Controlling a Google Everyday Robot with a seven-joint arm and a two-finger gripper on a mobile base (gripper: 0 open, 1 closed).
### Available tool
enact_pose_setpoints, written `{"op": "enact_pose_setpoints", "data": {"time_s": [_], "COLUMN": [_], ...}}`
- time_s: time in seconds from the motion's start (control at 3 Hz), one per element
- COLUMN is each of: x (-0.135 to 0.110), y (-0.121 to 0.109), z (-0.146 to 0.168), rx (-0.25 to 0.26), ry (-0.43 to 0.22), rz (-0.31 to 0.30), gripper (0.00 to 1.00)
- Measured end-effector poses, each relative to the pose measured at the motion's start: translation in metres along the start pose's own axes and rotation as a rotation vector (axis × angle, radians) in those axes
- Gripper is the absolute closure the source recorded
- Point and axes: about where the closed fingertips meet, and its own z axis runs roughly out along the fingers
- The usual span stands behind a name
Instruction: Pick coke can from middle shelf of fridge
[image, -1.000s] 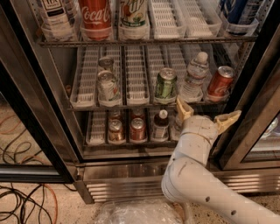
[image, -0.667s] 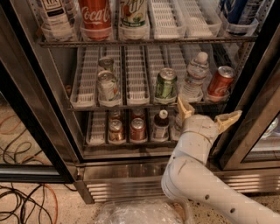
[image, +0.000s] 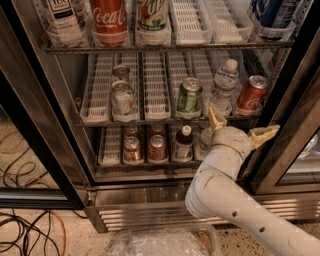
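The fridge (image: 75, 135) stands open in front of me. Its middle shelf (image: 155, 95) has white slotted lane trays. The coke can (image: 251, 93) stands at the right end of that shelf, tilted a little, next to a clear water bottle (image: 222, 87) and a green can (image: 189, 98). My gripper (image: 241, 125) is open, its two tan fingers spread wide. It sits just below and in front of the shelf's right end, under the coke can and apart from it.
Two silvery cans (image: 122, 95) stand in a left lane. The upper rack holds a big Coca-Cola bottle (image: 108, 17) and other tall bottles. The bottom shelf holds several cans (image: 145, 148) and a dark bottle (image: 184, 142). Cables (image: 25, 230) lie on the floor left. The black door frame (image: 292, 120) is close on the right.
The gripper has shifted very slightly; otherwise nothing has visibly changed.
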Motion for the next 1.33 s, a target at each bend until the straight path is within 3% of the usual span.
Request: {"op": "enact_pose_setpoints", "data": {"time_s": [0.33, 0.67, 1.0, 1.33], "x": [0.0000, 0.0000, 0.0000, 0.0000], "y": [0.0000, 0.0000, 0.0000, 0.0000], "z": [0.0000, 0.0000, 0.0000, 0.0000], "rx": [0.000, 0.000, 0.000, 0.000], "ry": [0.000, 0.000, 0.000, 0.000], "rz": [0.000, 0.000, 0.000, 0.000], "gripper": [0.21, 0.29, 0.27, 0.37]}}
